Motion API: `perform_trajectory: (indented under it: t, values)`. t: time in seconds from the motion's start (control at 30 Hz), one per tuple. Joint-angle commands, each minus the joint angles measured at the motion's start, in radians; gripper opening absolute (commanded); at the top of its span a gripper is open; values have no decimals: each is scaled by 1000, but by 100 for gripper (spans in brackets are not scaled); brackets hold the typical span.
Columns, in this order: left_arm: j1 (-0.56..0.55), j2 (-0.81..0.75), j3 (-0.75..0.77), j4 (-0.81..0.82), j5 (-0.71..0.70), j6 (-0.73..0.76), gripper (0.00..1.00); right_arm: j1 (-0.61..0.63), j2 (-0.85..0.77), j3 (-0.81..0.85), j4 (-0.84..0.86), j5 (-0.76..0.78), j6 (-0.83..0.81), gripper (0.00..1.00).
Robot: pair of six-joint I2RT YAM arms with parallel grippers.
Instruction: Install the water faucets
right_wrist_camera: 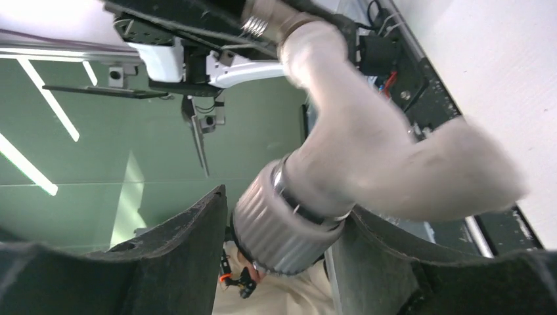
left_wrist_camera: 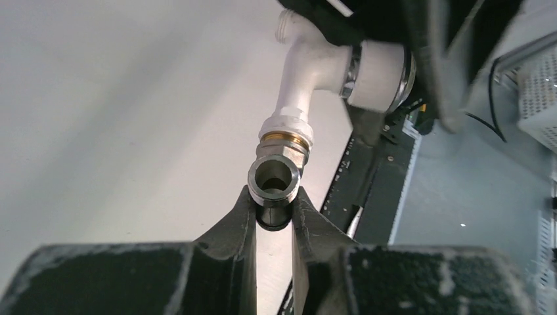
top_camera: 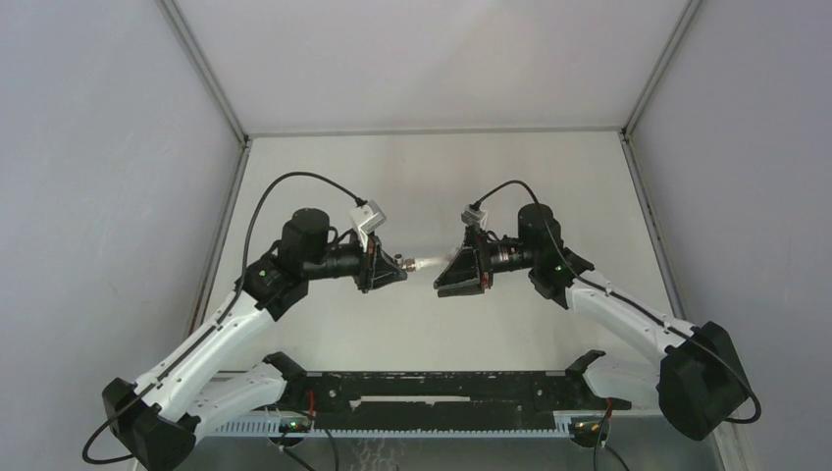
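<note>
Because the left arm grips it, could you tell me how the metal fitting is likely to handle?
The metal fitting looks rigid and probably heavy for its size, being polished metal with a brass ring. Its smooth round body could slip or turn between the left fingers pinching its end. The attached white tap may lever it sideways.
</note>
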Motion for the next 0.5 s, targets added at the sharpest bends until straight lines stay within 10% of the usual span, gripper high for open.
perform_trajectory:
  t: [0.0,0.47]
  values:
    - [6,-11,-21,136,-83,13,0,-8,-42,34,89,-63,140,64]
    - [4,25,-34,130,86,-13,0,-30,-116,78,21,81,38,65]
